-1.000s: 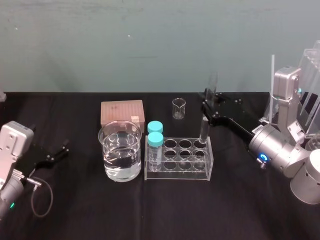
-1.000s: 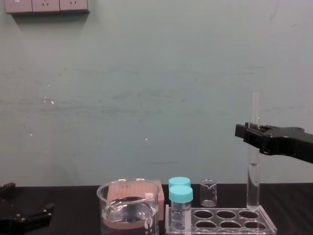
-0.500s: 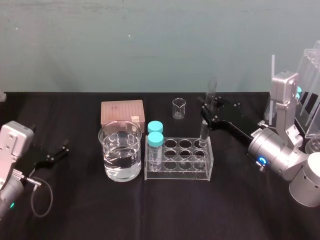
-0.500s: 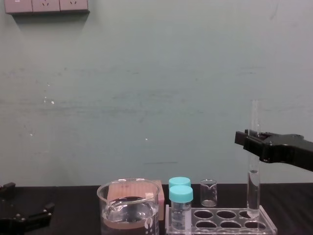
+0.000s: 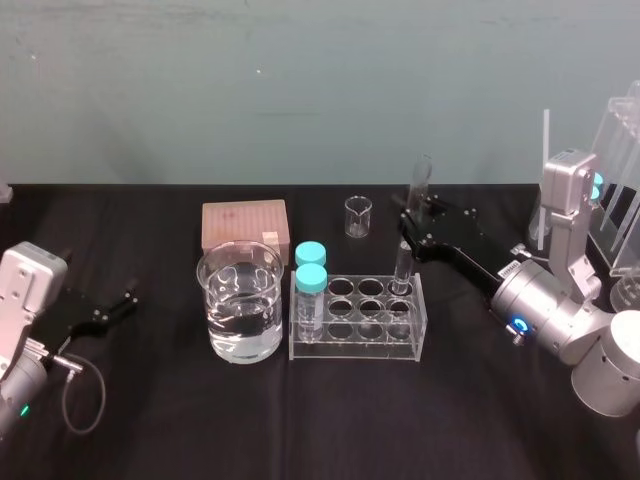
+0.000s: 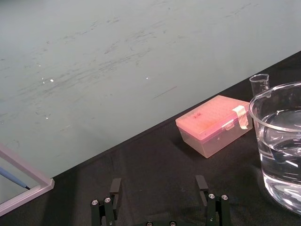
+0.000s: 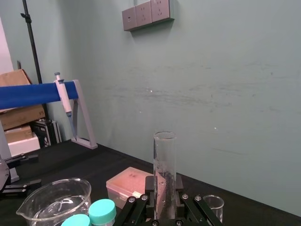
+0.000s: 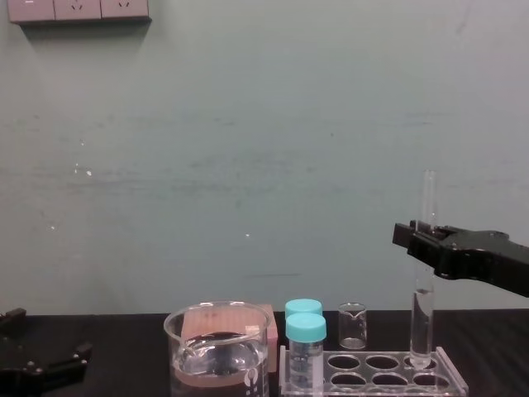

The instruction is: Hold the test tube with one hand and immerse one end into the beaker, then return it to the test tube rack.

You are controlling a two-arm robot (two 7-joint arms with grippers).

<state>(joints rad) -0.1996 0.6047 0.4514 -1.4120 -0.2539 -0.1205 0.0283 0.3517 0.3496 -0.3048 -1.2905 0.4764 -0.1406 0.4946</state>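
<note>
The test tube (image 5: 402, 268) stands nearly upright with my right gripper (image 5: 410, 226) shut on its upper half. Its rounded bottom sits in the back right hole of the clear test tube rack (image 5: 355, 348). From the chest, the test tube (image 8: 423, 318) reaches down from the closed right gripper (image 8: 418, 242) into the rack (image 8: 368, 372). The right wrist view shows the test tube (image 7: 164, 162) between the black fingers (image 7: 139, 207). The beaker (image 5: 240, 300), partly filled with water, stands left of the rack. My left gripper (image 5: 115, 305) rests open at the table's left, well apart from everything.
Two turquoise-capped vials (image 5: 311, 282) stand in the rack's left end. A pink box (image 5: 244, 225) and a tiny beaker (image 5: 357, 216) sit behind. A clear pipette stand (image 5: 620, 190) rises at the far right. A cable (image 5: 85, 400) loops by the left arm.
My right gripper has come down and slightly left with the test tube. The tube's bottom has sunk from above the rack into its back right hole. The left arm has not moved.
</note>
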